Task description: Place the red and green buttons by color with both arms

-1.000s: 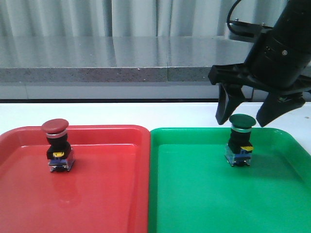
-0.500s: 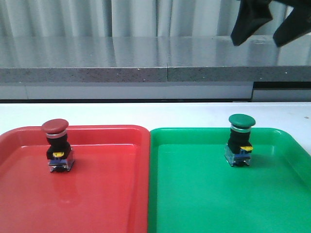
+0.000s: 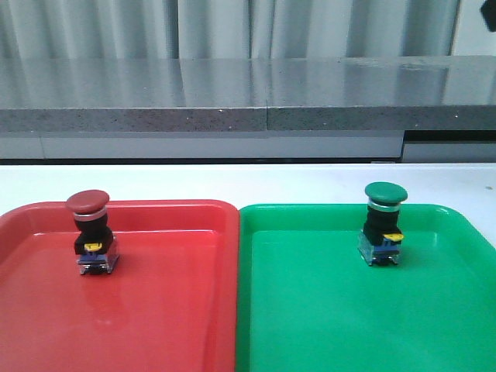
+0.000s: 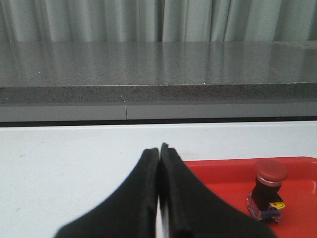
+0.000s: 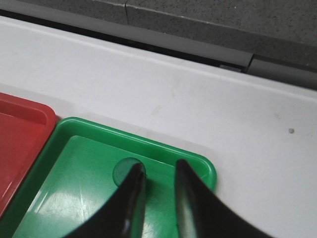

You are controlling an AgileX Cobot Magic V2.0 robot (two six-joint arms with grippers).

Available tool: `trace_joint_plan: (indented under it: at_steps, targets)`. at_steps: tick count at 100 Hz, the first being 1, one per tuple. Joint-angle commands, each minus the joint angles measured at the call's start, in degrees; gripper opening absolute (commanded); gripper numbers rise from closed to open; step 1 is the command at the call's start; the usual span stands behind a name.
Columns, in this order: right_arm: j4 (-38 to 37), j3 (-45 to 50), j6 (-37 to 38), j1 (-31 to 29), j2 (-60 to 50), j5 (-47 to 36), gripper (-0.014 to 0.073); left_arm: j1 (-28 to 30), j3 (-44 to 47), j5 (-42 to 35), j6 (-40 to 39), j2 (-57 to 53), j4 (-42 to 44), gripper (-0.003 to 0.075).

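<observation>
The red button [image 3: 91, 225] stands upright in the red tray [image 3: 170, 310], at its far left. It also shows in the left wrist view [image 4: 269, 186]. The green button [image 3: 384, 223] stands upright in the green tray [image 3: 325, 325], toward its back. My left gripper [image 4: 159, 148] is shut and empty, over the white table beside the red tray [image 4: 218, 171]. My right gripper [image 5: 159, 167] is open and empty, high above the green tray [image 5: 148, 144]. The green button's cap [image 5: 124, 172] shows beneath one finger. Neither gripper's fingers show in the front view.
The two trays lie side by side on a white table [image 3: 248, 182]. A grey stone ledge [image 3: 232, 116] and curtains run along the back. A black bit of the right arm [image 3: 490, 14] shows at the top right corner.
My right gripper, open around the green button earlier, has risen up and out of the front view. The green button stays in the green tray. The red button has not moved.
</observation>
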Motion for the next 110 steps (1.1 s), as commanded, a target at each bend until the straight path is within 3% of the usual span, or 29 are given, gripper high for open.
trace_joint_plan:
  at_steps: [1, 7, 41, 110]
  targets:
    - [-1.53, 0.02, -0.52, -0.23, -4.43, -4.7, -0.0003, 0.11, 2.43, -4.86, -0.33, -1.71, -0.17, -0.0019]
    - [-1.65, 1.25, -0.52, -0.23, -7.24, -4.78, -0.0074, 0.11, 2.43, -4.86, -0.33, -1.71, -0.17, -0.0019]
    - [-1.65, 4.63, -0.52, -0.23, -18.85, -2.4, -0.0057, 0.11, 2.43, -4.86, -0.33, -1.71, -0.17, -0.0019]
    - [-1.65, 4.63, -0.52, -0.23, -19.26, -0.45, -0.0057, 0.11, 2.43, -4.86, -0.33, -1.71, -0.17, -0.0019]
